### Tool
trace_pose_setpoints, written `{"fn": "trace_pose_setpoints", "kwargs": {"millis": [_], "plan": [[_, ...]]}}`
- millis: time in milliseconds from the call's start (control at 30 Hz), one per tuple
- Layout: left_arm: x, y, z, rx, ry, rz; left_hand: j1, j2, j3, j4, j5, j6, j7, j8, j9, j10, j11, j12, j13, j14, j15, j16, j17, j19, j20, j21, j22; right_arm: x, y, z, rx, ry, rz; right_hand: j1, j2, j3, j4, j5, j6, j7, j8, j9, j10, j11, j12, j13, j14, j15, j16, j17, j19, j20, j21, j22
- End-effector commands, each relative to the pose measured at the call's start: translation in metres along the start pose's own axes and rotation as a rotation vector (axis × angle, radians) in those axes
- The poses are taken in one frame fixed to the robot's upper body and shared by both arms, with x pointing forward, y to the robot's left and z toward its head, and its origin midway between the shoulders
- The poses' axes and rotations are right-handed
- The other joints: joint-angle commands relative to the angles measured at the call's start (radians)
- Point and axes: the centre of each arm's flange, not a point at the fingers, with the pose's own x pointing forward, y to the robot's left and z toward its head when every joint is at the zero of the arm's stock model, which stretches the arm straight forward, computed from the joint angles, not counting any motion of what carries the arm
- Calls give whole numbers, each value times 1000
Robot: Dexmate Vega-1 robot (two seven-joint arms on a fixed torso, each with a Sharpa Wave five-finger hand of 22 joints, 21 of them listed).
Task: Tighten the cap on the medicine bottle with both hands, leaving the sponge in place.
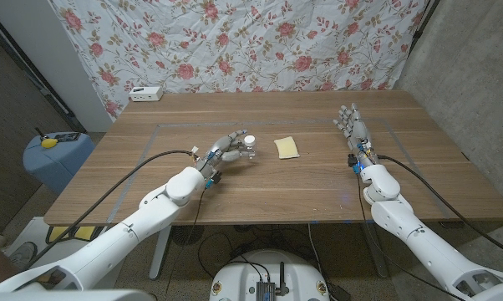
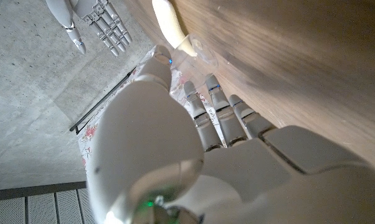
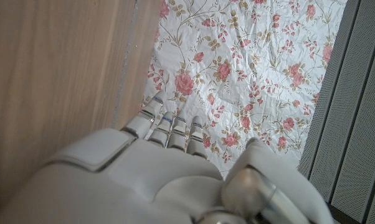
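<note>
Bottle [image 1: 248, 147] betw left hand [image 1: 225, 153] fingers; right hand [image 1: 353, 130] well apart

The left arm reaches in toward the middle, its left hand [image 1: 225, 150] with fingers part open at something small, while the right hand [image 1: 353, 127] stands well apart, fingers extended and holding nothing.

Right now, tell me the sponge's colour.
Pale yellow sponge, clearest in the head view.
</note>
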Motion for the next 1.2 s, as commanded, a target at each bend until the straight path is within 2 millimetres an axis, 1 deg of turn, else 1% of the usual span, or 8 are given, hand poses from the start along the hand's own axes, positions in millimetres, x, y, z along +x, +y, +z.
{"fn": "trace_pose_setpoints", "kwargs": {"millis": [33,167,333,567,767,933,1100,1200], "plan": [[3,0,11,-10,-14,13,5,11,-5,-1,-3,22,12,6,5,8,6,0,3,13,-144,2,1,7,-93,-1,3,4,-1,3,-6,6,17,-6,7,7,2,9,5,-3,0,2,9,1,0,3,10,1,4,0,10,-44,-2,5],[3,0,14,-14,-9,20,3,15,-8,1,-5,42,17,9,6,18,6,1,3,23,-137,3,2,15,-89,1,3,5,0,5,-10,9,24,-7,7,8,2,9,5,-4,0,2,9,5,0,3,10,1,4,-1,10,-44,-2,5],[5,-1,17,-6,-18,13,6,17,-8,0,-5,46,20,8,6,22,7,1,4,29,-136,4,2,17,-89,0,3,4,1,8,-16,9,31,-7,6,9,1,9,5,-4,0,2,9,2,0,3,10,-1,4,-1,10,-44,-2,5],[9,-3,20,-2,-14,7,9,18,-9,-1,-6,51,24,7,6,28,5,1,4,34,-136,3,2,22,-85,1,4,3,3,11,-22,14,43,-8,5,10,1,10,6,-2,1,2,7,4,0,3,10,0,4,-1,9,-44,-3,5],[15,-8,21,-8,-10,-6,12,16,-10,-3,-7,65,20,9,6,31,4,1,5,36,-134,2,1,26,-84,1,4,4,3,14,-29,14,57,-8,4,10,0,10,7,-3,1,2,6,6,-1,3,9,-1,3,-1,9,-44,-3,5],[21,-10,23,-6,-11,-15,14,19,-10,-4,-8,66,21,7,6,37,4,2,5,41,-134,3,2,26,-82,1,4,7,4,19,-45,13,75,-8,3,11,-1,10,8,-4,1,2,5,0,-1,3,9,-1,3,-2,9,-45,-3,5],[28,-13,26,-2,-15,-24,16,19,-11,-4,-9,69,22,6,6,46,4,4,5,45,-133,2,2,27,-82,0,4,12,6,24,-61,13,104,-6,-1,11,-3,10,9,-3,1,2,7,5,0,2,9,0,3,-2,10,-43,-3,5],[34,-16,29,-5,-21,-31,19,17,-12,-6,-9,72,20,5,6,46,4,2,5,44,-141,0,1,29,-82,0,4,14,7,29,-69,9,118,-5,-6,10,-6,10,10,-1,2,2,8,6,0,2,10,1,3,-3,11,-42,-2,5]]}}
